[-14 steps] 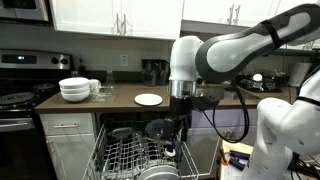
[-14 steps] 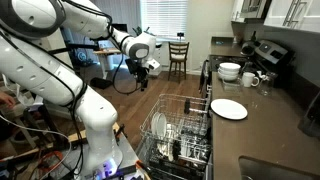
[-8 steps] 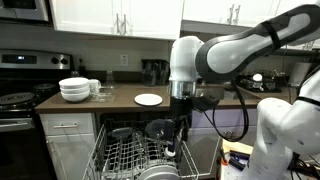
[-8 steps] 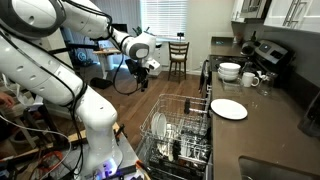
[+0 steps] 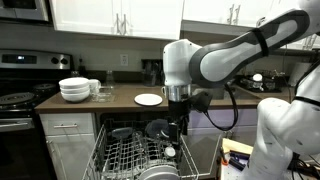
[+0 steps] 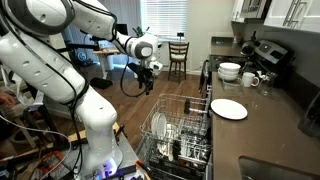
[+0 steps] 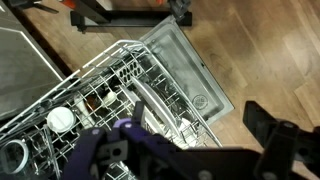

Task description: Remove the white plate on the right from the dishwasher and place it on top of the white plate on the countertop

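Observation:
A white plate (image 6: 157, 127) stands upright in the open dishwasher's rack (image 6: 183, 131). In the wrist view I look down on the rack (image 7: 120, 85), where a white plate edge (image 7: 187, 123) shows between the tines. A second white plate lies flat on the countertop in both exterior views (image 5: 148, 99) (image 6: 228, 109). My gripper (image 6: 148, 82) hangs in the air above the open dishwasher, apart from the rack. In the wrist view its two dark fingers (image 7: 190, 155) are spread wide with nothing between them.
A stack of white bowls (image 5: 74, 89) and mugs (image 6: 250, 79) sit on the counter near the stove (image 5: 20, 99). The lowered dishwasher door (image 7: 185, 65) lies below the gripper. Dark bowls (image 5: 158, 128) and a white cup (image 7: 62, 118) fill the rack. A chair (image 6: 178, 55) stands beyond.
The arm has swung slightly, bringing the gripper a little lower and closer to the dishwasher. The plates have not moved.

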Available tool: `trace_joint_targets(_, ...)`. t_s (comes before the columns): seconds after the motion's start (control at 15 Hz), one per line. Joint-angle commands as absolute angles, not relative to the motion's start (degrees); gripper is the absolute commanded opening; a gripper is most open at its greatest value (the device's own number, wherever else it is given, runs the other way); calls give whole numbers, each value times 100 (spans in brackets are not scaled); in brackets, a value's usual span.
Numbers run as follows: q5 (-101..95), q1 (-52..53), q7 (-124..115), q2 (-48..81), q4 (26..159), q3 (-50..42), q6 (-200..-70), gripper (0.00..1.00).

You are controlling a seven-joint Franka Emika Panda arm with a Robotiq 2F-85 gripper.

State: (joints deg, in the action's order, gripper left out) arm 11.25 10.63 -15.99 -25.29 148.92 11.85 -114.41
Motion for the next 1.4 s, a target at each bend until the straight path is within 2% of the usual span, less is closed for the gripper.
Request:
trace_joint_targets(0.0, 677, 1012, -917, -1962, 14455, 1136, -11427, 100)
trace_joint_targets(0.4, 414, 965, -86, -1145, 14104, 904, -11832, 100)
trace_joint_targets(1.13, 111, 806, -226, 283, 13691, 689, -12384, 100)
trace_joint_targets(1.33, 158, 846, -318, 232, 13779, 684, -12308, 100)
